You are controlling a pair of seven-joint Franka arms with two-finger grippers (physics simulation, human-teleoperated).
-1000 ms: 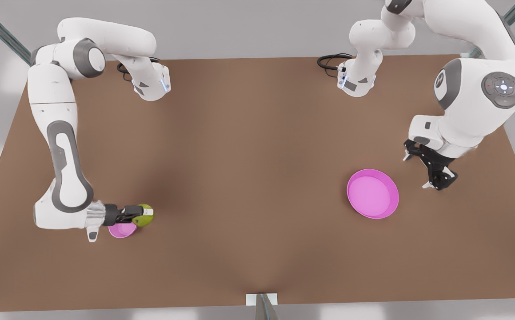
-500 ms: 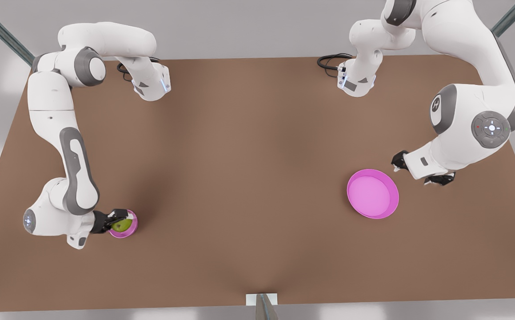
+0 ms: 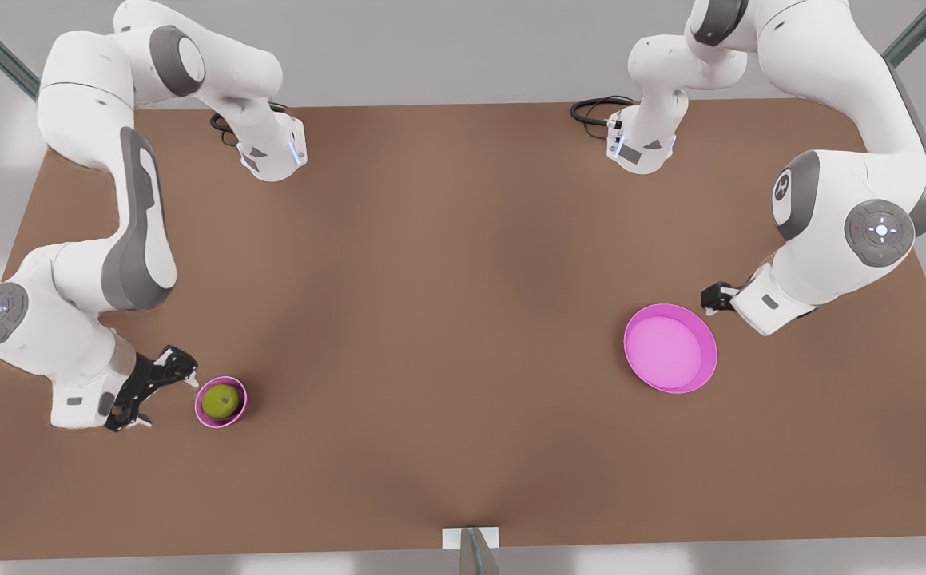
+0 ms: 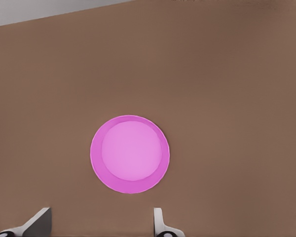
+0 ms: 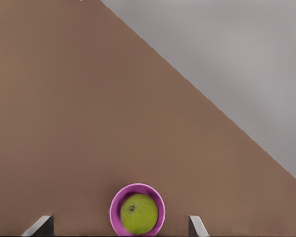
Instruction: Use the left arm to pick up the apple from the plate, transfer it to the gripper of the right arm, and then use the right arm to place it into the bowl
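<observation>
The small round yellow-green apple [image 3: 220, 400] sits inside the small deep magenta-pink bowl [image 3: 221, 402], which I take as the placement done. With the bowl as landmark: the right arm's black two-finger gripper with white fingertips [image 3: 157, 389] stands just beside the bowl on the front view's left, apart from it, its fingers spread wide and holding nothing; in the right wrist view the two pale fingertips [image 5: 39, 225] flank the bowl [image 5: 137, 209] and the apple [image 5: 138, 213] with clear table between. The risk now, as I judge it, is small but real: the gripper is close to the bowl's rim, so a sideways swing of the wrist could clip the light bowl, sliding or tipping it and rolling the apple out onto the brown tabletop [image 3: 447, 319]. The wide shallow magenta-pink plate [image 3: 670, 348] lies well apart from the bowl toward the front view's right, bare, with the left arm's black gripper [image 3: 717, 298] waiting near its rim; the left wrist view shows its fingertips [image 4: 37, 221] set wide apart before the plate [image 4: 129, 154]. Half a second ago the right gripper was clasped on the apple over the bowl; it has since let go and drawn back, while the left arm has barely moved.
</observation>
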